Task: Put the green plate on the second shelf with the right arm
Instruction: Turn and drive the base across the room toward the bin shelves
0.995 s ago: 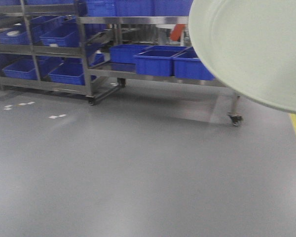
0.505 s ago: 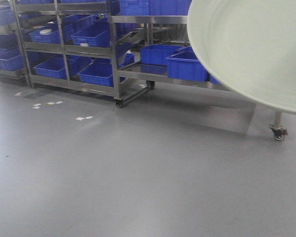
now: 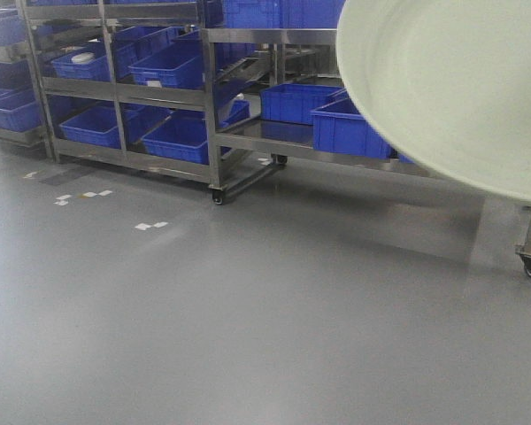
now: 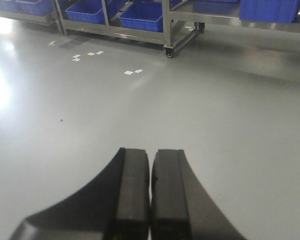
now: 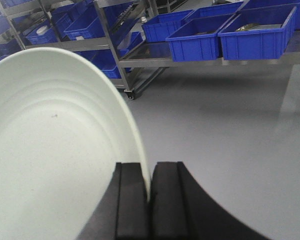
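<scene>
The green plate [image 3: 442, 80] looks matt (shelving [image 3: 211, 106]: metal).

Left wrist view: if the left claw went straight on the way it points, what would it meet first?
Nothing close. The left claw, shut and empty, points out over bare grey floor. If it is angled down, it would likely meet that floor first; otherwise the wheeled steel rack beyond. Depth is unclear.
</scene>
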Controlling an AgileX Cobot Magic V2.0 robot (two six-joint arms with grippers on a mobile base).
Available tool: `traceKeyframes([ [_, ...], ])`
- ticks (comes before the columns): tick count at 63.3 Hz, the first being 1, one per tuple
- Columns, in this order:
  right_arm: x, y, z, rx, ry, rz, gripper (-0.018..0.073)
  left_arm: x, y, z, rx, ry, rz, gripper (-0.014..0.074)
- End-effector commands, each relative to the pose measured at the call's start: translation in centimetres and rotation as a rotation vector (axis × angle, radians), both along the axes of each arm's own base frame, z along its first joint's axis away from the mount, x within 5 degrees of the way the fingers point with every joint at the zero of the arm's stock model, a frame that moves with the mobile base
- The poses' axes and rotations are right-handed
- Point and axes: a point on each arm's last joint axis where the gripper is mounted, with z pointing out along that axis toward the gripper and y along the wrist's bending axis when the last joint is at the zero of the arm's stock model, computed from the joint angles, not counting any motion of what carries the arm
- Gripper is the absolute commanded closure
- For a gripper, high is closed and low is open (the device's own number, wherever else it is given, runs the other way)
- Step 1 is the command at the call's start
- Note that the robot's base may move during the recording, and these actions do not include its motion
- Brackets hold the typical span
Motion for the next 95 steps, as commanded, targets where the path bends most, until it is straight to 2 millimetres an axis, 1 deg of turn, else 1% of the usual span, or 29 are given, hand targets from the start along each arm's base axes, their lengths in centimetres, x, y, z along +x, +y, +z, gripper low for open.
traceKeyframes([
  [1, 0.05, -0.32, 2.16, 0.01, -0.144, -0.034, 0.0505, 0.08, -0.14, -0.75, -0.006, -0.042, -0.017, 0.0472],
  [95, 0.05, -0.32, 2.16, 0.01, -0.144, -0.034, 0.0505, 0.08, -0.14, -0.75, -0.006, -0.042, -0.017, 0.0472],
])
